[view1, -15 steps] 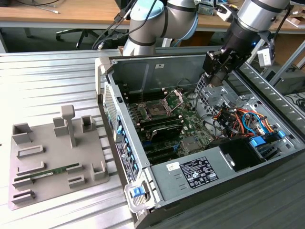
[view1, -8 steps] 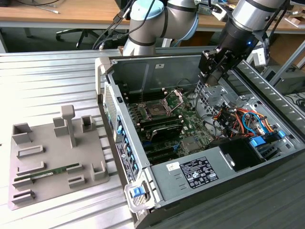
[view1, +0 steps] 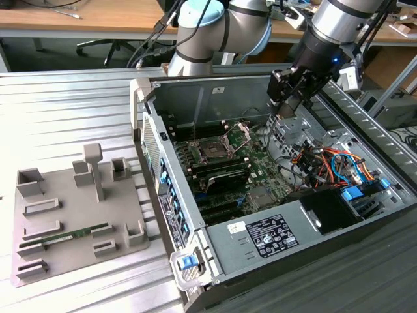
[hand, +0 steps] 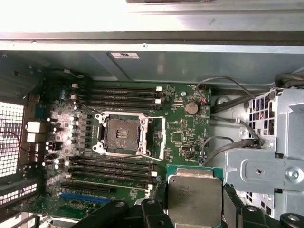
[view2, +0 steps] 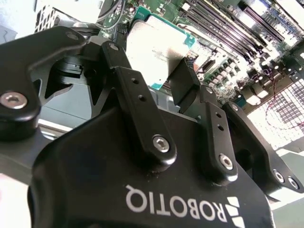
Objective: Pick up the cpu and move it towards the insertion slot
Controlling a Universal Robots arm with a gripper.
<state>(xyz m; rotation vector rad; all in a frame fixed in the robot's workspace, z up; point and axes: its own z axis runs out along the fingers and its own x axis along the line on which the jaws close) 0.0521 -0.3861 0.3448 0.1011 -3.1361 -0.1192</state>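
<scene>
Gripper (view2: 164,78) fingers were closed onto the cpu (view2: 159,50), one black finger (view2: 128,80) on each of two opposite edges, as the second wrist view showed from close behind the knuckles; the chip's silvery lid faced that camera and its green edge showed along one side. In the first wrist view the cpu (hand: 194,199) lay flat and level between the fingertips, lid upward, square with no long axis to speak of, its sides running roughly parallel to the motherboard (hand: 180,137) edges beneath it. It hung in the air above the board's edge nearest the silver drive cage (hand: 266,161), well apart from the insertion slot (hand: 122,135). That slot sat open toward the board's middle, its dark square framed in silver with the metal bracket swung back, and long black memory slots (hand: 118,97) ran along both of its sides. The exterior view gave what the wrist cameras could not: the gripper (view1: 287,107) held high over the open computer case (view1: 215,248), near the case's far wall, with the insertion slot (view1: 214,151) lower and toward the exterior view's left. Outside the case, on the ribbed metal table (view1: 65,117), stood a grey fixture tray (view1: 71,208) with a green memory stick (view1: 68,236) lying along its near edge.
</scene>
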